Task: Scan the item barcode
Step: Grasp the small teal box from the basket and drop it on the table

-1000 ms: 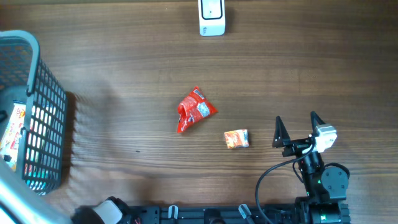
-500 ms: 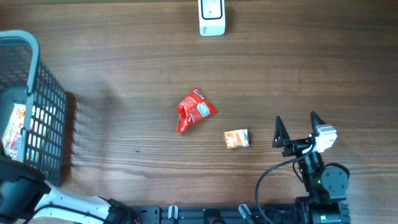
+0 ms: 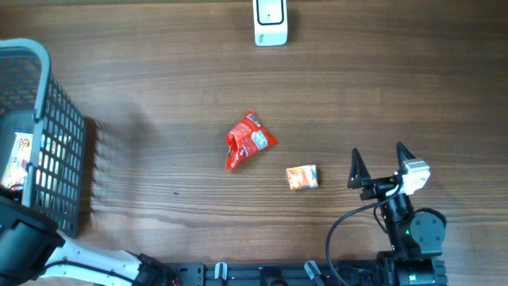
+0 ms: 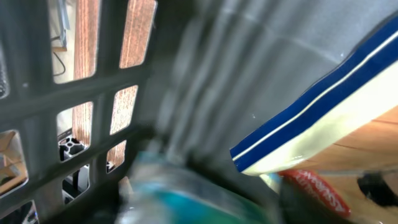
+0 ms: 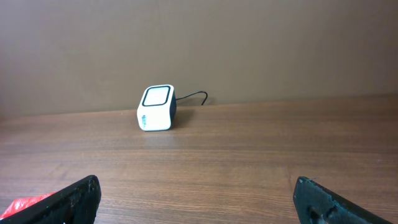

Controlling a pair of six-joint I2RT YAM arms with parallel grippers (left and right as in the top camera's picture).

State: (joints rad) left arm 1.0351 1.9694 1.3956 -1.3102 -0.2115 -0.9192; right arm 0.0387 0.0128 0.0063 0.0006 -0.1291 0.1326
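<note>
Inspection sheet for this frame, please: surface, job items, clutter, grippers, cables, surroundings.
Surface: wooden table, nothing spilled.
Job's things: scanner at far edge; red packet and orange packet mid-table, apart.
Clutter: basket at left, packaged goods inside.
Grippers: right gripper open, empty, beside the orange packet; left arm at the basket, jaws unreadable.
Cables: scanner cable; black cable on right arm.
Surroundings: plain wall behind table.

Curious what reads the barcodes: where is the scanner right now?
In the overhead view, the white scanner sits at the far edge of the table, near the middle, well beyond the red packet and the small orange packet.
</note>
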